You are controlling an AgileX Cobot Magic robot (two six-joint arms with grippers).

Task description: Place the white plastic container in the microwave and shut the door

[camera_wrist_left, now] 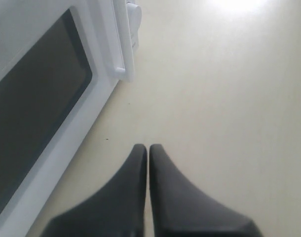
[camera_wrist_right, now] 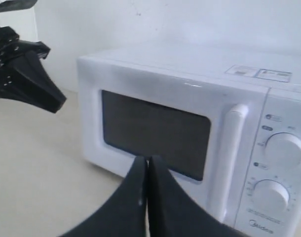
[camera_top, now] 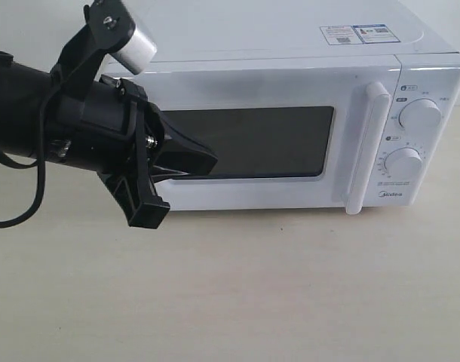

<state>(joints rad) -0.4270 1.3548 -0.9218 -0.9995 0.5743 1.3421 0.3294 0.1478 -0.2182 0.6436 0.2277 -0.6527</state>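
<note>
Door [camera_top: 253, 87] closed; left claw [camera_wrist_left: 148, 148] clenched before its window [camera_top: 275, 139]; right claw [camera_wrist_right: 148, 159] clenched too.

Brightly, evenly lit, with soft shadows. Blown-out glare at the far end of the table [camera_wrist_left: 224, 74]. Hazy, slightly soft around the microwave [camera_wrist_right: 180, 98] in the right wrist view.

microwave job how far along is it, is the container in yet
Done: the door sits flush shut on the microwave. In hand: nothing; the left gripper and right gripper are both shut and empty. Left: possibly nothing, but the white plastic container is not in view and the dark window hides whether it is inside.
</note>
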